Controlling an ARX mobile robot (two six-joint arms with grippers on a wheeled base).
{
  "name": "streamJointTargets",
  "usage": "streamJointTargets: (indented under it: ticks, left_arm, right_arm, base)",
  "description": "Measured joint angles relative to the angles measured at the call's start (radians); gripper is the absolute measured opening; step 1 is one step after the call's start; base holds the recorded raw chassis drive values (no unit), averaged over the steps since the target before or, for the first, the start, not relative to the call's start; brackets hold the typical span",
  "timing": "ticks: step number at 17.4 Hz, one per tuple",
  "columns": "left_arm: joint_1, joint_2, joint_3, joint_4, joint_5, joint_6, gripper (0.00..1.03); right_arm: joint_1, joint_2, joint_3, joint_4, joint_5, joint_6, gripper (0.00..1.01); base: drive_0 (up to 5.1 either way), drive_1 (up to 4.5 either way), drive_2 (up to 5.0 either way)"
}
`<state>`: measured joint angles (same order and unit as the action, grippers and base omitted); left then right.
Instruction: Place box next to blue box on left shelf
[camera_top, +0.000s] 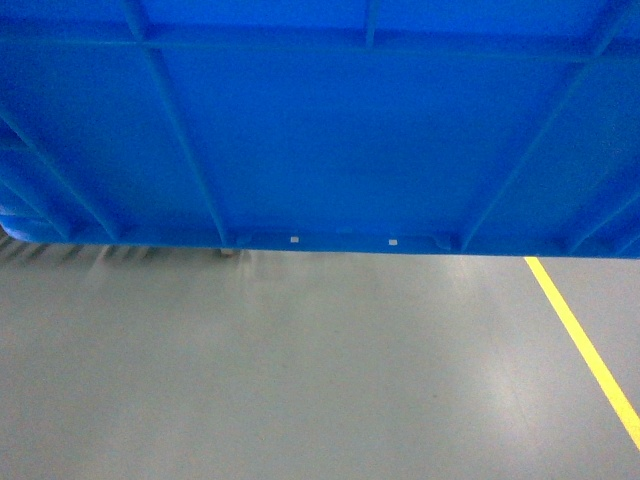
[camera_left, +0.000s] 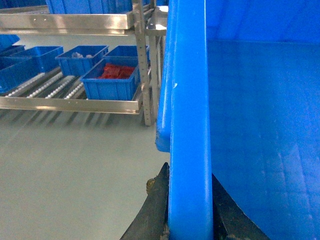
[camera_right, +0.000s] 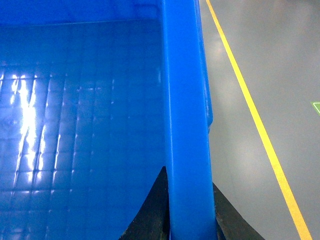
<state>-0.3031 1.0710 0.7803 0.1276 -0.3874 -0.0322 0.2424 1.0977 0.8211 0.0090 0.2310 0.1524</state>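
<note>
Grippers left (camera_left: 190, 215) and right (camera_right: 190, 215) clamp opposite rims of the box (camera_top: 320, 130) — aloft above the floor, short of the left shelf (camera_left: 75, 102) — best kept level while approaching the red-filled crate (camera_left: 112, 80).

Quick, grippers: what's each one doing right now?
Left gripper: closed on the box rim, one finger on each side.
Right gripper: closed on the opposite rim of the box.
</note>
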Motion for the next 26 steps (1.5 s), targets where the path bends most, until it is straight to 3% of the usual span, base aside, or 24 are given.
streamJointTargets:
  ticks: [26]
  left_arm:
    - [0.0,0.0,0.0,0.003,-0.001,-0.001,0.09]
  right_arm:
    - [0.0,0.0,0.0,0.003,0.0,0.0,0.09]
  base:
    - [0.0,4.17,-4.2]
